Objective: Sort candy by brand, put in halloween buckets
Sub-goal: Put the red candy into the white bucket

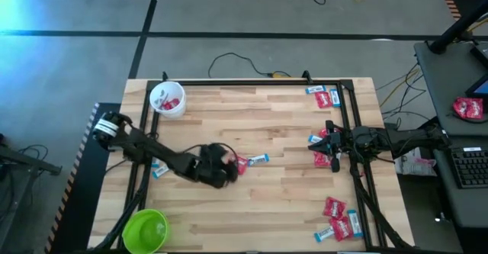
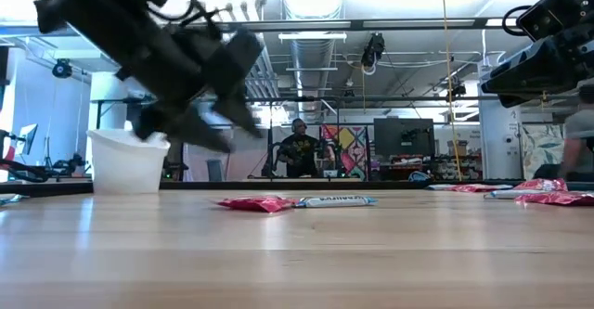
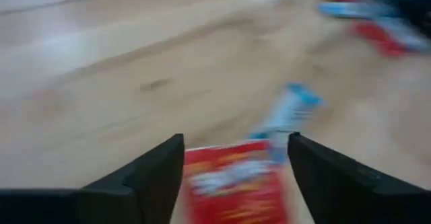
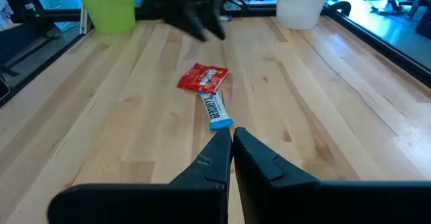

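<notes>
Mid-bench, the left pincer (image 3: 236,167) hovers open over a red candy (image 1: 242,165); closing askew could snag the blue candy (image 1: 258,159) touching it. Right pincer (image 4: 231,138) closed.

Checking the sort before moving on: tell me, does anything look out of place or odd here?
Nothing is spilled or damaged. Two light blue candies lie at the table's left edge, apart from the rest, partly under the left arm. The white bucket holds red pieces; the green bucket looks empty.
</notes>
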`<control>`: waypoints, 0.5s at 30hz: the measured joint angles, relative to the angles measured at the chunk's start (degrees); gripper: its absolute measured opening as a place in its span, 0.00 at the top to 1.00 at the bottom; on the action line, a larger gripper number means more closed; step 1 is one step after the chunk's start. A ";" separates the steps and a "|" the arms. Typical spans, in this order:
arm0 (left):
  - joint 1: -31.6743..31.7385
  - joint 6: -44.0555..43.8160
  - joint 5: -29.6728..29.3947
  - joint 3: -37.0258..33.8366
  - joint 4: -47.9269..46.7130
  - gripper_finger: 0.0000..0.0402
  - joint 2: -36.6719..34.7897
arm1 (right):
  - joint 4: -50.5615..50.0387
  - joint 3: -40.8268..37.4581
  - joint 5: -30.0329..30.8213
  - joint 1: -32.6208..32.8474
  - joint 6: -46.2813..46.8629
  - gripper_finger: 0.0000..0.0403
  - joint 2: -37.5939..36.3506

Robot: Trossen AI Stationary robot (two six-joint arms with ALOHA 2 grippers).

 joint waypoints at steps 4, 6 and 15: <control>-1.79 13.52 0.69 -0.28 14.69 0.28 5.98 | 0.03 0.00 0.00 0.01 0.00 0.98 -0.04; -1.85 14.26 0.67 0.23 15.48 0.24 9.19 | 0.03 0.00 -0.02 0.00 0.00 0.98 -0.02; -1.69 12.48 -5.53 3.88 13.93 0.17 20.62 | 0.00 0.00 -0.02 0.00 0.00 0.98 -0.02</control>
